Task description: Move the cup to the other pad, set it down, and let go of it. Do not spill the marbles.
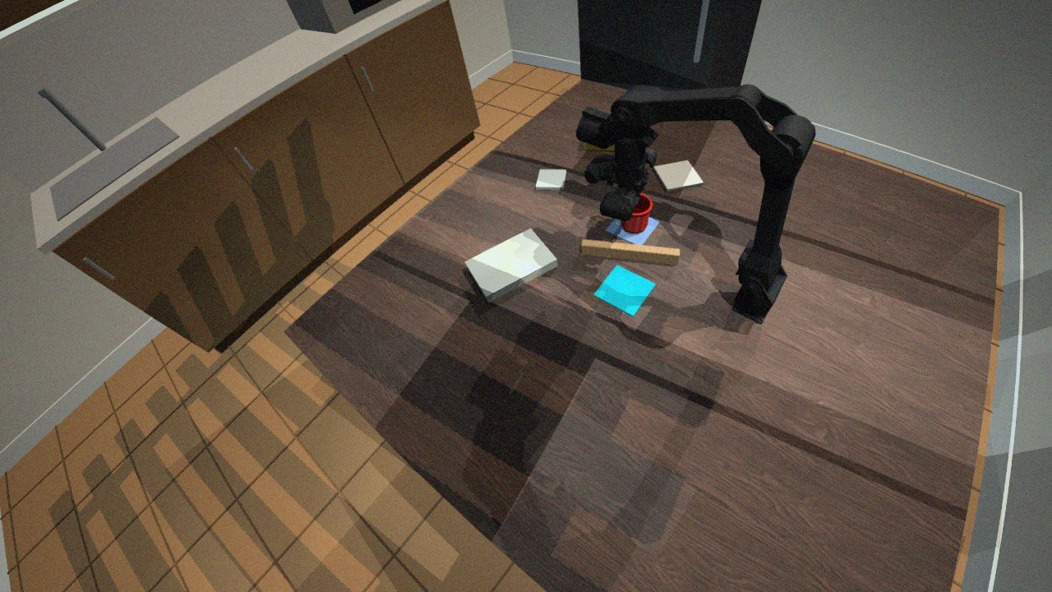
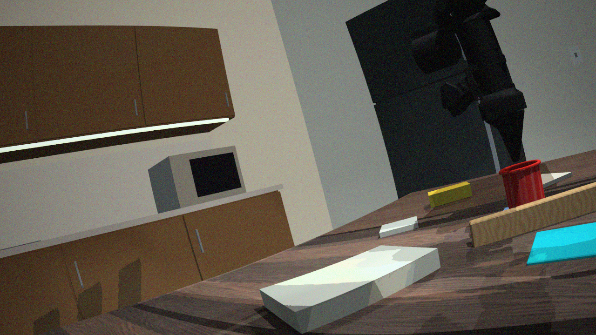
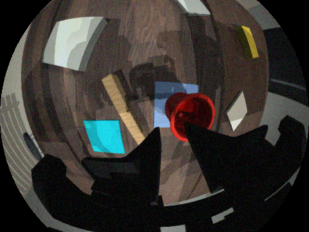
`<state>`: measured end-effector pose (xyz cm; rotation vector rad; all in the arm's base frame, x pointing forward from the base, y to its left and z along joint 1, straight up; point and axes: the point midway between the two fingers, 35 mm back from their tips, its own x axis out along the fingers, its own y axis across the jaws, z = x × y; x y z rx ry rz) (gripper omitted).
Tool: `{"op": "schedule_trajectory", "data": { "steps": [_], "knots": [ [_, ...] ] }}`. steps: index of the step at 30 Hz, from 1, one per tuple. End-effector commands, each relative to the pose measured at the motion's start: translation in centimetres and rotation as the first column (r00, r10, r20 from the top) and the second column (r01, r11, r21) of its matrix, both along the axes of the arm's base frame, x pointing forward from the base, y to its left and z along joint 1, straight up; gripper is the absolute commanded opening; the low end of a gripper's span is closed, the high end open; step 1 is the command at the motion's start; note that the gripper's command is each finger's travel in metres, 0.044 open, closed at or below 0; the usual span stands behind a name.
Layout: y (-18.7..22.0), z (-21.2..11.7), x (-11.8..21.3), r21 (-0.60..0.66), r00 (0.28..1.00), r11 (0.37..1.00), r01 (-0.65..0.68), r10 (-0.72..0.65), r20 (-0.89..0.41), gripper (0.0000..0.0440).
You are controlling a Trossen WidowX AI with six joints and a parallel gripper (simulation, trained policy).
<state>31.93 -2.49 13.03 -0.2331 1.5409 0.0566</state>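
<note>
Red, ribbed, round cup (image 1: 636, 218) (image 2: 524, 187) (image 3: 199, 113) upright on the pale blue square pad (image 1: 645, 235) (image 2: 506, 208) (image 3: 162, 109), toward the table (image 1: 846, 353) (image 2: 454, 287) (image 3: 138, 29) edge by the tall black refrigerator (image 1: 666, 43) (image 2: 400, 137) (image 3: 283, 61). Bright cyan square pad (image 1: 624, 290) (image 2: 564, 243) (image 3: 104, 136), presumably the goal, lies farther from that edge; light wooden bar (image 1: 630, 252) (image 2: 529, 220) (image 3: 119, 96) between pads.

Jaws (image 1: 623, 205) (image 2: 517, 159) partly open, rather narrow, nothing held. In the wrist view one tip overlaps the cup's mouth, the other lies outside the rim. Marbles: cannot be made out.

Step in hand, judged: align for grasp. For a rim grip, centre the gap over the wall, then descend straight; for a body grip, widen first. A tip landing on the rim could tip the cup. Close gently, lift level, clear the bar before travelling.
</note>
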Motion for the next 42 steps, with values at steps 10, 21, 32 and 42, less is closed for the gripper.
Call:
{"op": "schedule_trajectory", "data": {
  "steps": [10,21,32,42],
  "knots": [
    [-1.2,-4.8,-0.8,0.006,0.991,0.996,-0.094,0.094,-0.090,0.0162],
    [-1.6,-7.7,-1.4,0.033,0.960,0.970,-0.241,0.243,-0.138,0.0004],
    [-1.2,-5.7,-1.9,0.058,0.924,0.934,-0.352,0.357,-0.136,0.0000],
    [0.3,-3.2,-2.3,0.065,0.901,0.909,-0.412,0.417,-0.117,0.0005]
  ]
}}
